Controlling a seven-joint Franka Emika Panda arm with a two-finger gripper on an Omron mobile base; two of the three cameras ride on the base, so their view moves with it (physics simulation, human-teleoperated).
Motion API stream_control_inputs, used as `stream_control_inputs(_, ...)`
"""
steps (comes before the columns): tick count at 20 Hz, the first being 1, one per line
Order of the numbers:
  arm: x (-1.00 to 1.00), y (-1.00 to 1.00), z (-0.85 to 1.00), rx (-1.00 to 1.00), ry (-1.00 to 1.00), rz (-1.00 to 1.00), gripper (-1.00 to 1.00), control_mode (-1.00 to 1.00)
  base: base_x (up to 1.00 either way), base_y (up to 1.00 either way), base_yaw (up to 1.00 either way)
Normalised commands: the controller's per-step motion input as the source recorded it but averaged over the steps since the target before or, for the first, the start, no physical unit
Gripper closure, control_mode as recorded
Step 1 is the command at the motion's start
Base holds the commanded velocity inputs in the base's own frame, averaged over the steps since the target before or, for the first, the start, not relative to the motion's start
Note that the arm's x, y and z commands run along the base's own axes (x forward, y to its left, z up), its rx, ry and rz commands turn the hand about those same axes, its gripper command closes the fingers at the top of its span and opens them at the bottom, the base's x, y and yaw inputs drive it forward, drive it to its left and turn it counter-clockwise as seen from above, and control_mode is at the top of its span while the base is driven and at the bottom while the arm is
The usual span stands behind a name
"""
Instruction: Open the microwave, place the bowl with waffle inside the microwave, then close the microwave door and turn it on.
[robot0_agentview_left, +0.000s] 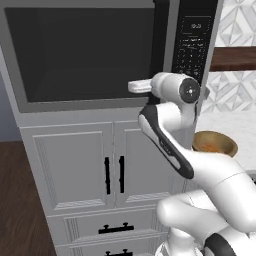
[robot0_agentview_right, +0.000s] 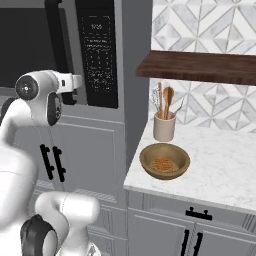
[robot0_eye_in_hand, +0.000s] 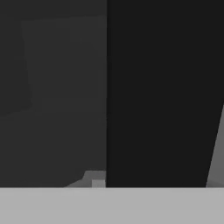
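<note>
The microwave (robot0_agentview_left: 30, 107) is built in above grey cabinets, and its door (robot0_agentview_left: 85, 50) with dark glass is shut. A black keypad panel (robot0_agentview_right: 99, 55) sits to the door's right. The long black bar handle (robot0_agentview_left: 161, 40) runs down the door's right edge. My gripper (robot0_agentview_left: 150, 86) is right at the handle's lower end; the hand hides its fingers. In the hand view the handle (robot0_eye_in_hand: 162, 92) looms very close. The brown bowl (robot0_agentview_right: 165, 161) with the waffle (robot0_agentview_right: 162, 165) stands on the marble counter (robot0_agentview_right: 220, 165), to the right of the microwave.
A beige holder with wooden utensils (robot0_agentview_right: 164, 126) stands behind the bowl. A dark wooden shelf (robot0_agentview_right: 200, 67) hangs above the counter. Grey cabinet doors (robot0_agentview_left: 90, 165) with short black handles and drawers lie below the microwave.
</note>
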Motion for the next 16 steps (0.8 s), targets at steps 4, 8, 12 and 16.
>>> stream_control_inputs(4, -0.53, 1.0, 0.0, -0.03, 0.04, 0.22, 1.0, -1.0, 0.0, 0.0, 0.0)
stream_control_inputs(8, -0.98, 1.0, -0.04, -0.13, 0.0, 0.2, 1.0, -1.0, 0.0, 0.0, 0.0)
stream_control_inputs(12, -1.0, 1.0, 0.0, -0.2, 0.0, 0.19, 1.0, -1.0, 0.0, 0.0, 0.0)
stream_control_inputs(16, -1.0, 1.0, 0.0, -0.28, 0.0, 0.24, 1.0, -1.0, 0.0, 0.0, 0.0)
